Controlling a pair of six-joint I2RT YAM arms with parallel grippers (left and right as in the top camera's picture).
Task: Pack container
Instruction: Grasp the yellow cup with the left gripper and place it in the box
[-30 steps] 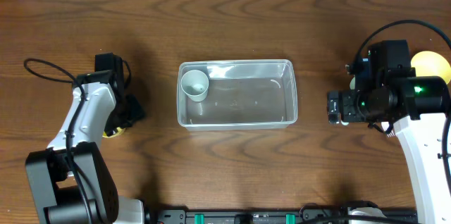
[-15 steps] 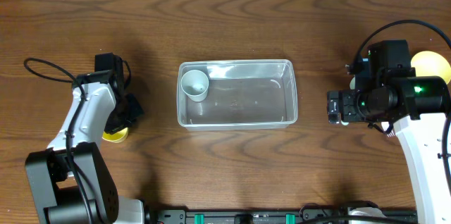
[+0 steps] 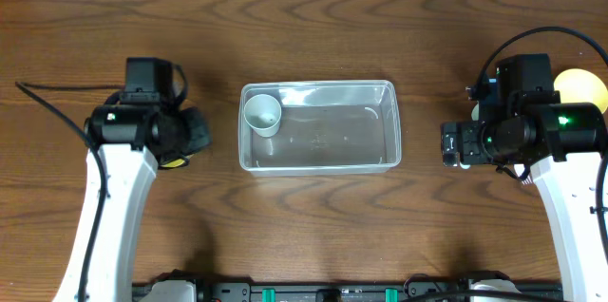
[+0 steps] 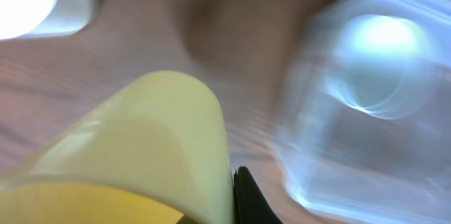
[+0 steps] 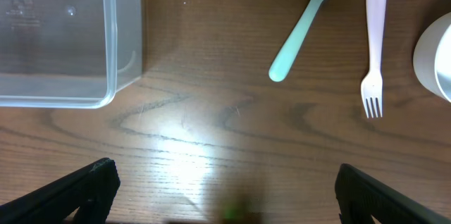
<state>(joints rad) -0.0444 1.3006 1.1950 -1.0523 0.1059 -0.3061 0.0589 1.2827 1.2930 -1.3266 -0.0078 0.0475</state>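
Yellow cup [image 4: 141, 146] pinched in closed left claw [image 3: 188, 133], right claw [image 5: 225, 196] spread wide, empty, near clear container [image 5: 56, 41]

My left wrist view is strongly blurred: the yellow cup [image 4: 141, 153] is cut off at the bottom edge, and I see the container [image 4: 366, 90] only as a pale smear. From overhead, the left gripper [image 3: 193, 134] hides most of this cup.

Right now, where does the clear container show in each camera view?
Overhead: container mid-picture, between the arms.
Left wrist: container fills the right half, blurred, beyond the yellow cup.
Right wrist: container in the top left corner, cut off by the frame.
Shared landmark: the dark wood table under it in all three.
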